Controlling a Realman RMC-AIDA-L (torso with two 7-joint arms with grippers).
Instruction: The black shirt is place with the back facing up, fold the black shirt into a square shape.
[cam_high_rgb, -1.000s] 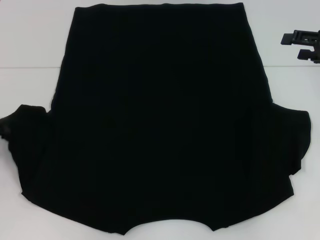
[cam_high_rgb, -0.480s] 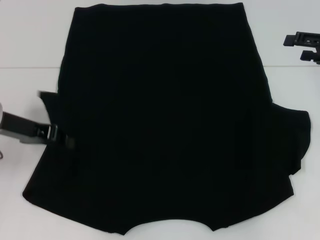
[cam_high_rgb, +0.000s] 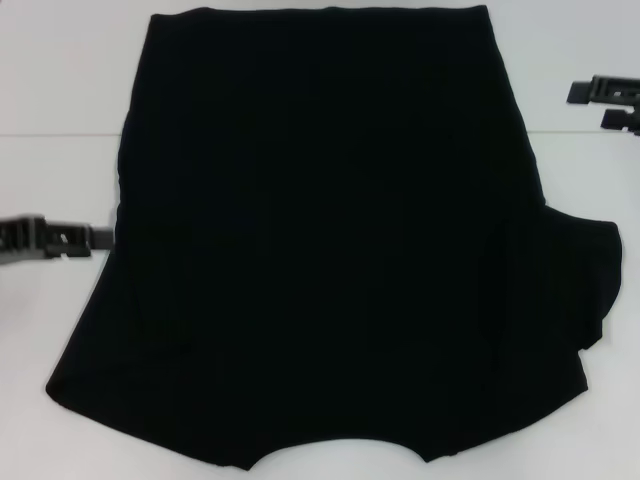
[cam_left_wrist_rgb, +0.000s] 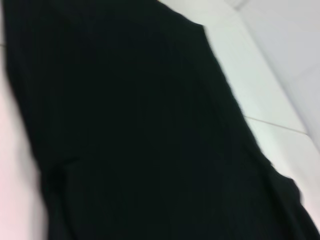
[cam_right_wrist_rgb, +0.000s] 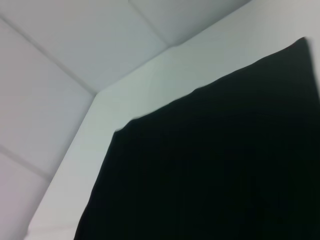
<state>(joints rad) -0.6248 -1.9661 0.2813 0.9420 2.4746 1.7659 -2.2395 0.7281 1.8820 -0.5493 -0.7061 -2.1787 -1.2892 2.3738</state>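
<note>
Here we see the black shirt (cam_high_rgb: 320, 240) spread flat on a white table (cam_high_rgb: 60, 80), hem far, neck near. Our left gripper (cam_high_rgb: 60, 236) sits at its left edge, right gripper (cam_high_rgb: 610, 100) well apart; the left's opening we cannot tell, the right is wide open.

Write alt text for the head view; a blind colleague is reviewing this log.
A black shirt lies flat on a white table, its right sleeve sticking out and its left sleeve out of sight. The left tool sits at its left edge; the right tool waits off its far right corner.
</note>
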